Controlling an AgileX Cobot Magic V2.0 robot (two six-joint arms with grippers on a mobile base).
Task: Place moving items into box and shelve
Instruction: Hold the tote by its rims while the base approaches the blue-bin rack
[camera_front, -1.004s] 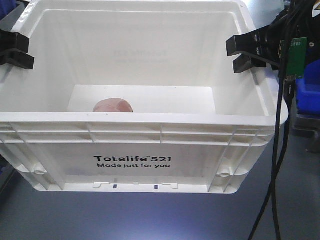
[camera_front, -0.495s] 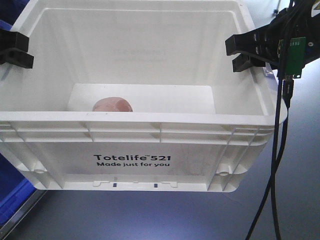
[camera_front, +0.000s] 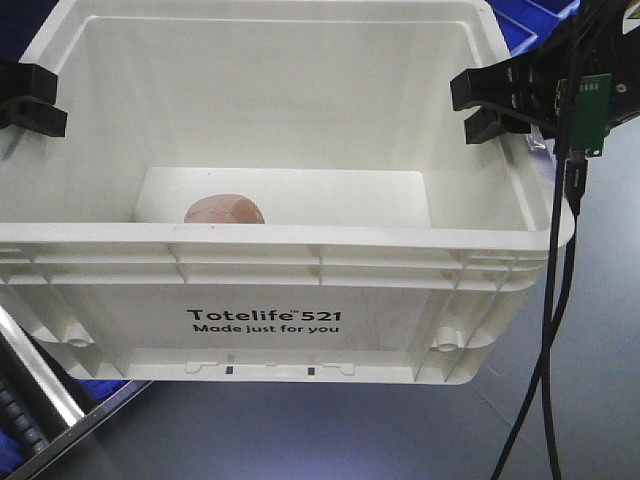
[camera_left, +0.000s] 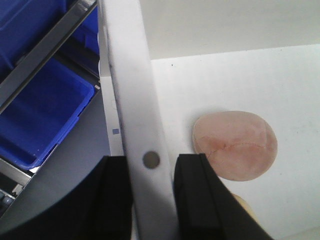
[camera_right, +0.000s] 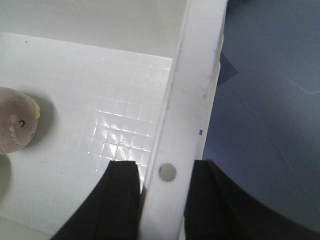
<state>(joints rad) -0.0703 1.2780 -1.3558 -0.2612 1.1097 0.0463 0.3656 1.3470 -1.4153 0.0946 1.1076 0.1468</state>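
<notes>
In the front view, the white box (camera_front: 320, 300) appears lifted, with the left gripper (camera_front: 47, 100) and right gripper (camera_front: 473, 110) at its side walls and the pink lump (camera_front: 225, 209) lying on its floor toward the left. In the left wrist view, the jaws are clamped across the left rim, the lump just inside and blue bins (camera_left: 40, 120) outside below. In the right wrist view, the jaws pinch the right rim likewise, so packing looks done and only shelving the box seems left.
</notes>
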